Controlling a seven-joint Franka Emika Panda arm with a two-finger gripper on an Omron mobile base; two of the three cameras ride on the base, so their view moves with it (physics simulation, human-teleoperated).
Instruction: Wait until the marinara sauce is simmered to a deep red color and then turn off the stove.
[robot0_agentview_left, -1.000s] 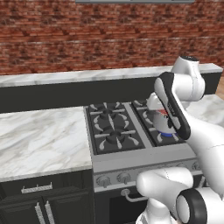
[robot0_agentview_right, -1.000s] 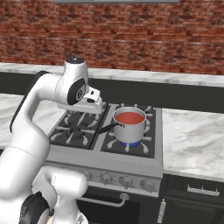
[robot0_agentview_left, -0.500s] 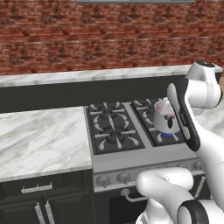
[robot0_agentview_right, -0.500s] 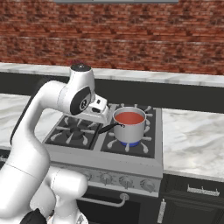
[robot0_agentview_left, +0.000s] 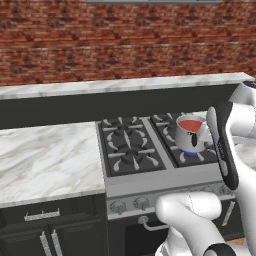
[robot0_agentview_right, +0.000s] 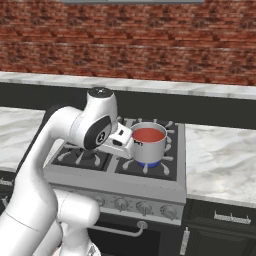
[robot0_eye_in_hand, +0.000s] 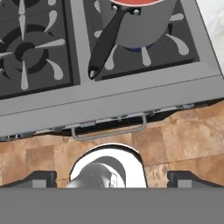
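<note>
Hand view | saucepan handle (robot0_eye_in_hand: 106, 41) points toward stove (robot0_eye_in_hand: 131, 94) front

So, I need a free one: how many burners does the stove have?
4: rear left, front left, rear right, and the front right one under the saucepan. The arm leaves the stove's right edge in view, so no more could be hidden there.

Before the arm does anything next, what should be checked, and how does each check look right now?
1. Red sauce sits in the small shiny steel saucepan: ok.
2. Saucepan rests on the stainless-steel gas stove, front right burner: ok.
3. Blue flame under the pan: ok.
4. Sauce deep red yet: not yet.
5. Two-finger gripper open and empty: ok.
6. Round silver knobs within view for turning off: ok.
</note>
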